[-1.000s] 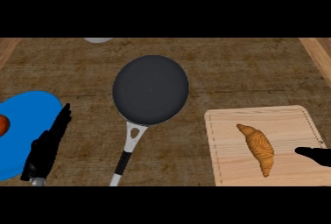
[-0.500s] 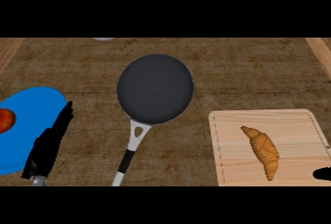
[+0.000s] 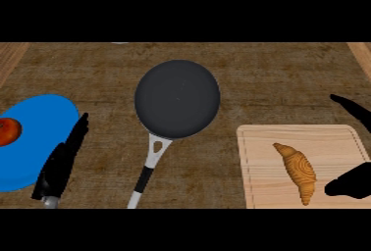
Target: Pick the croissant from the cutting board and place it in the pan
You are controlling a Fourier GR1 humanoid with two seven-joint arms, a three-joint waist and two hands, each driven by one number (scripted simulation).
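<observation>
1. Croissant (image 3: pixel 296 169) is on the board (image 3: pixel 262 147), lower right of the frame, lying slantwise from upper left to lower right.
2. My right hand (image 3: pixel 348 185) comes in at the right edge. A dark part sits over the board's lower right corner, near the croissant's lower end but apart from it.
3. One finger (image 3: pixel 351 110) shows higher up, above the board's upper right corner. It is well apart from the lower part, so I read the hand as spread.
4. Pan (image 3: pixel 177 98) sits mid-frame on the worktop (image 3: pixel 87 73), left of the board, its handle running down to the lower edge.
5. Left hand (image 3: pixel 62 159) rests at lower left, fingers straight and pressed together, over the right rim of a blue plate (image 3: pixel 29 162).
6. A red thing (image 3: pixel 6 131) lies on that plate at the left edge.
</observation>
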